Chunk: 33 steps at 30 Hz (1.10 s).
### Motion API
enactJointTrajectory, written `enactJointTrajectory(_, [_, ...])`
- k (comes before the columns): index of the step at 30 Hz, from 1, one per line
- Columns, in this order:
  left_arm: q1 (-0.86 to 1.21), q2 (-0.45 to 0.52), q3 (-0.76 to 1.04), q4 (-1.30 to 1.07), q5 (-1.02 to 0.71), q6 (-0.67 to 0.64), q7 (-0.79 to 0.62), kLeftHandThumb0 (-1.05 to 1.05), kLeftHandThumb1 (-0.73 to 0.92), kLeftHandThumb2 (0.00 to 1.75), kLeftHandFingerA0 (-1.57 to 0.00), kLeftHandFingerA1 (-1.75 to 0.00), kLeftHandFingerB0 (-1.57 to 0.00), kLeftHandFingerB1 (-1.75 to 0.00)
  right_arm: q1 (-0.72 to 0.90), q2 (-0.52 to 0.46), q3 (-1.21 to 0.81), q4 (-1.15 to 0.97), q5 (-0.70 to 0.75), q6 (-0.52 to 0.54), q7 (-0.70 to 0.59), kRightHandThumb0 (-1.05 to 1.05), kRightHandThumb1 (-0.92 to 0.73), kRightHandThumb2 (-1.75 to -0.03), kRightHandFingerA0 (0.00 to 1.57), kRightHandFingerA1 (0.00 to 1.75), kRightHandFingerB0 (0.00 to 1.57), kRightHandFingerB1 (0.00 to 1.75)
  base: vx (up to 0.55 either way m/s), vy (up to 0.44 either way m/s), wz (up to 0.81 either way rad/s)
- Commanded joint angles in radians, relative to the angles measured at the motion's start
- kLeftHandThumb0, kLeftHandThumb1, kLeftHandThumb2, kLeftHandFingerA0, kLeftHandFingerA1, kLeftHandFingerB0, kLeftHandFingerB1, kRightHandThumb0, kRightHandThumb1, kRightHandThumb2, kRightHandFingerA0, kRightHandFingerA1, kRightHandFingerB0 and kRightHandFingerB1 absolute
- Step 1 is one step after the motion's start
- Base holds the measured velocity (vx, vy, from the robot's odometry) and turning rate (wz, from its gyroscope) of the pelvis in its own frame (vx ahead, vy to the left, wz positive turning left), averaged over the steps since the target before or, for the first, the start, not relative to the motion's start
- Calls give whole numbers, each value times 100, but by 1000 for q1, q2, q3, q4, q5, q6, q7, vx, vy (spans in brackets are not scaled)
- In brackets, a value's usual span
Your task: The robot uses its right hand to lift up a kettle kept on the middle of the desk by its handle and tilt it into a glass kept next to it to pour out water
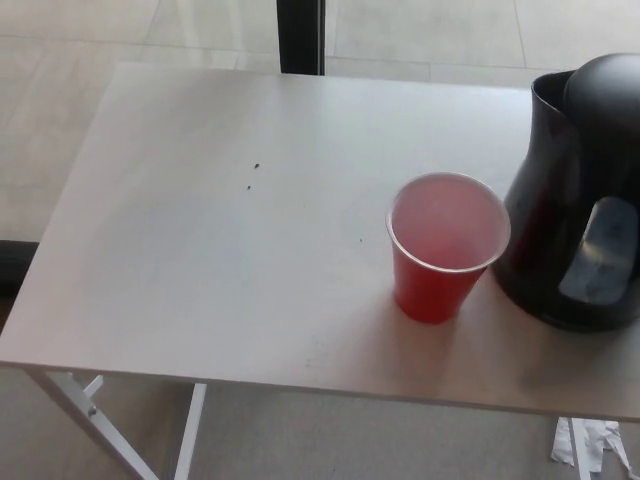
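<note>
Head view, black kettle (570,190) upright on desk (200,230), beside red cup (445,250), neither hand visible

No readable text, label, brand, number or sign anywhere. Black kettle (578,190), just right of the red cup (445,247): plain body, translucent water-level window without legible markings. Cup: plain, unprinted. White desk (200,220) beneath the cup: unmarked.
</note>
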<state>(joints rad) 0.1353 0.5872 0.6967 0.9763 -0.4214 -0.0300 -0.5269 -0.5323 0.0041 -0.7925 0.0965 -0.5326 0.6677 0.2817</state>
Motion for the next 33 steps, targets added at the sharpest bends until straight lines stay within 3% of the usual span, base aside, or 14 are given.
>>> enactJointTrajectory(1, [-1,8,14,18,-22,13,20,-105,77,93,-40,-57,-17,-103,119,-67,53,44,191,-30,86,-18,-55,-98,94,164,88,86,0,0,0])
enactJointTrajectory(4, [-5,12,15,29,-19,3,28,-105,77,93,-41,-57,-20,-103,151,-103,74,50,248,-57,146,-38,-65,-60,94,145,76,54,0,0,0])
enactJointTrajectory(6, [10,14,6,17,-8,-19,12,-105,80,93,-42,-58,-11,-108,208,-179,134,38,275,-71,283,-65,-56,-58,78,56,18,28,0,0,0])
enactJointTrajectory(7, [11,16,4,20,-6,-21,8,-105,58,128,-41,-57,-13,-106,229,-209,152,32,294,-70,326,-66,-52,-57,70,48,12,28,0,0,0])
enactJointTrajectory(10, [5,17,5,38,-7,-31,-1,-105,76,92,-40,-59,-15,-106,237,-240,162,43,346,-71,373,-67,-41,-76,65,89,5,25,0,0,0])
enactJointTrajectory(14, [6,18,6,44,-9,-28,-1,-105,58,128,-41,-57,-12,-106,291,-320,173,52,412,-222,470,-79,-46,-82,0,0,0,8,0,0,0])
enactJointTrajectory(19, [1,16,9,54,-12,-26,2,-105,58,127,-39,-56,-12,-103,338,-371,175,6,424,-256,444,-88,-53,-88,0,0,0,1,0,0,0])
enactJointTrajectory(21, [-1,15,10,56,-14,-27,0,-105,77,92,-41,-58,-12,-105,366,-410,128,-1,482,-235,477,-85,-48,-55,13,113,0,0,0,0,0])
enactJointTrajectory(22, [-2,16,10,56,-14,-29,2,-105,78,92,-41,-58,-13,-105,383,-419,115,8,494,-266,479,-94,-57,-88,0,9,0,0,0,0,0])
enactJointTrajectory(24, [0,16,11,57,-15,-33,-3,-105,60,130,-43,-59,-14,-104,428,-449,70,25,527,-288,498,-95,-59,-92,0,0,0,2,0,0,0])
enactJointTrajectory(29, [2,19,13,50,-17,-27,1,-105,78,93,-42,-58,-12,-106,510,-523,-50,128,613,-318,562,-91,-52,-89,0,10,0,9,0,0,0])
enactJointTrajectory(30, [14,15,11,18,-17,-24,-5,-105,58,128,-37,-60,-14,-109,529,-558,-147,236,665,-282,575,-75,-41,-86,42,109,0,30,0,0,0])
enactJointTrajectory(31, [-6,22,14,38,-21,3,13,-105,79,95,-40,-59,-12,-108,535,-586,-171,303,665,-289,566,-96,-38,-73,71,148,4,36,0,0,0])
enactJointTrajectory(33, [-12,26,14,62,-18,-9,11,-105,60,130,-41,-56,-16,-103,553,-631,-205,383,651,-283,522,-75,-48,-57,65,109,2,63,0,0,0])
